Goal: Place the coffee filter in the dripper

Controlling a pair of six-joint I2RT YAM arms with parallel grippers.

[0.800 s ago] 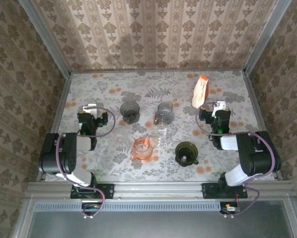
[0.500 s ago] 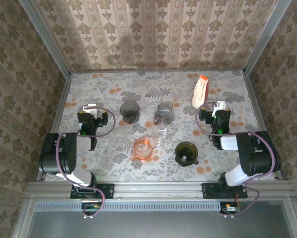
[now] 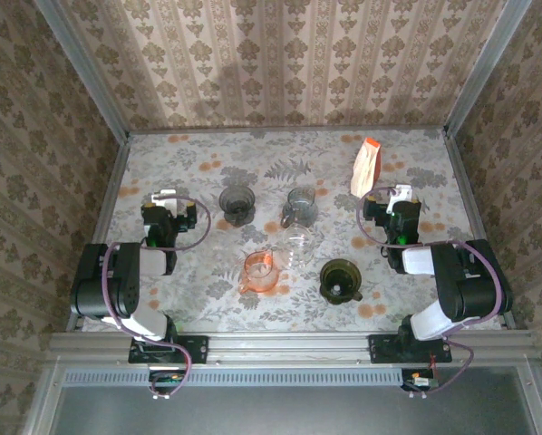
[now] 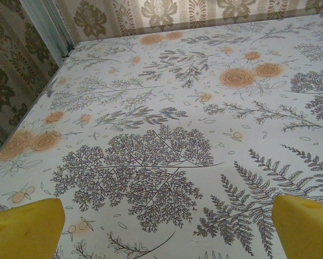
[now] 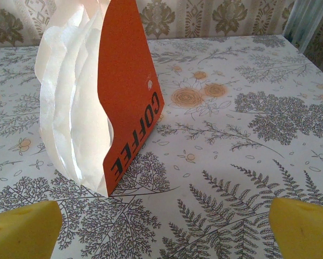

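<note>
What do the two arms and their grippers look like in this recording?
The left arm and right arm have bulky black joints, white links, looping purple cables and a small green spot near each wrist. The left gripper and right gripper have black-and-white heads and yellow fingertips.

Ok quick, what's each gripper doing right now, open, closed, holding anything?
Left gripper: open, nothing between its fingers.
Right gripper: open, holding nothing, pointed at the filter pack standing just ahead.

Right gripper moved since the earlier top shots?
No. The right gripper sits in the same spot, just below and right of the filter pack, jaws open.
</note>
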